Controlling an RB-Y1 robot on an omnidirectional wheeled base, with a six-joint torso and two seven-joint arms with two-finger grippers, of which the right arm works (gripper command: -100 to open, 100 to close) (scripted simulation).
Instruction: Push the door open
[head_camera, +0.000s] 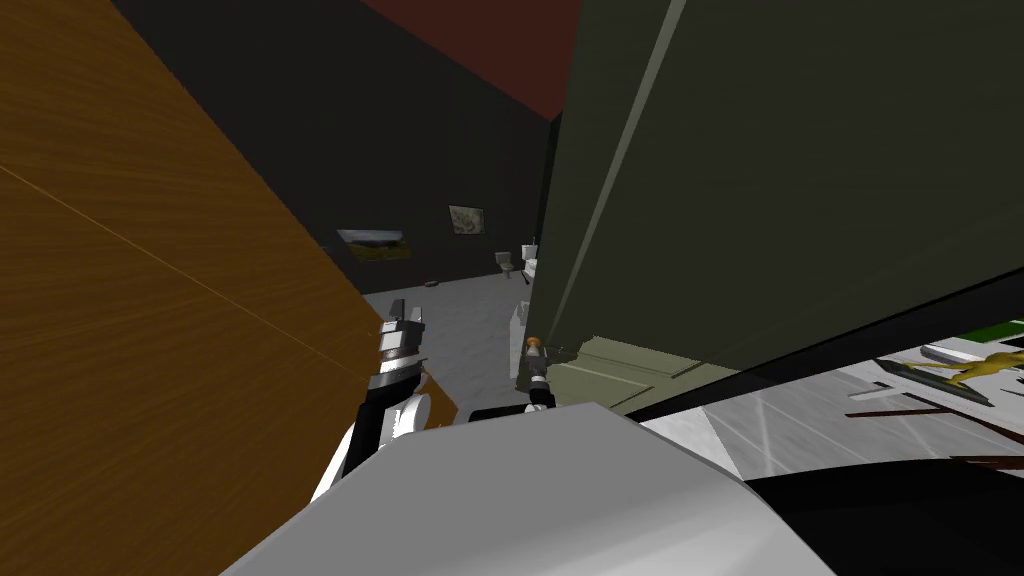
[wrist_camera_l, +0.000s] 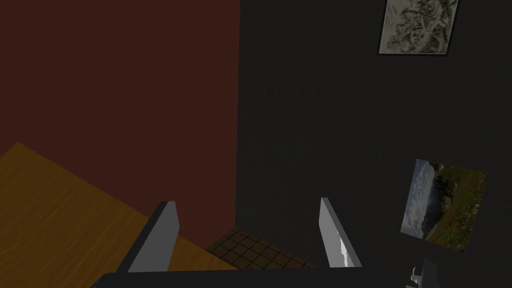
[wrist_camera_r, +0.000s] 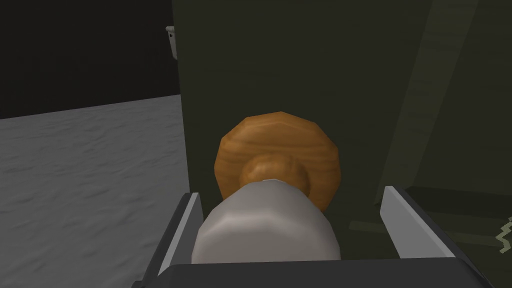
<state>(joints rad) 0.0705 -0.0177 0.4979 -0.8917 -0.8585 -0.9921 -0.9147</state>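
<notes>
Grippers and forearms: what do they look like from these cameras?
The left gripper and right gripper each have two thin light grey blade fingers on a dark box. The left forearm is black, with a grey banded wrist and white lower shell.

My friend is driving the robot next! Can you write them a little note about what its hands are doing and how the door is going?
Left gripper: open, empty, held up beside the brown wood-grain panel.
Right gripper: open, fingers either side of the grey rounded knob on its round brown plate, not clamped.
Dark green door: already partly open; grey floor shows past its edge.
Left to do: push the door further open.
</notes>
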